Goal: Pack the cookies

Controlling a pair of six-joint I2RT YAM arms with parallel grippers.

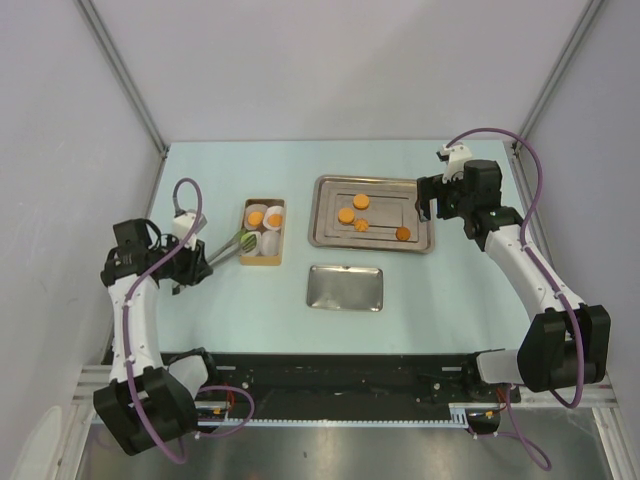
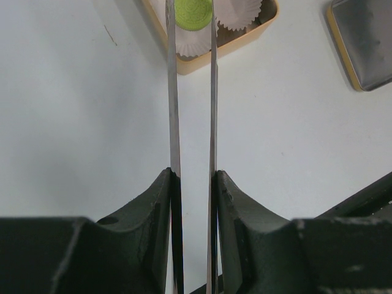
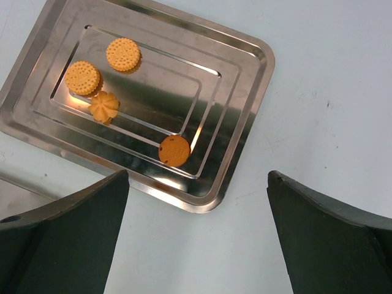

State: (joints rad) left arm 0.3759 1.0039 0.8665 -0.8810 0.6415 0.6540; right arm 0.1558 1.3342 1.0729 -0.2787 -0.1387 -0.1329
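Steel tongs (image 2: 174, 110) run straight out from my left gripper (image 2: 193, 184). Its two fingers (image 2: 153, 208) are pressed in on the twin blades from either side. At the far tips the blades pinch the green cookie (image 2: 193, 12) by its edges, its round face turned toward my wrist camera. It hangs over the left side of the tan box (image 2: 245, 38), directly above a white paper cup (image 2: 193, 46). Whether it touches the paper I cannot tell.

Seen from above, the box sits on the pale table (image 1: 220, 310), left of centre. Two orange cookies (image 1: 256, 218) lie in cups at its far end.

My right gripper (image 3: 197, 177) has its fingers (image 3: 67, 239) spread wide with nothing between them. It hovers at the right edge of the large steel tray (image 3: 245, 79), which lies right of the box. Four more orange cookies rest on the tray's floor. Two ridged round ones and a flower-shaped cookie (image 3: 103, 106) cluster close together left of the tray's middle. A plain round cookie (image 3: 174, 150) lies apart from them, toward the near right corner.

A small steel tray (image 1: 345, 288) sits on the table nearer to me, in front of the large tray's left half, not touching it.
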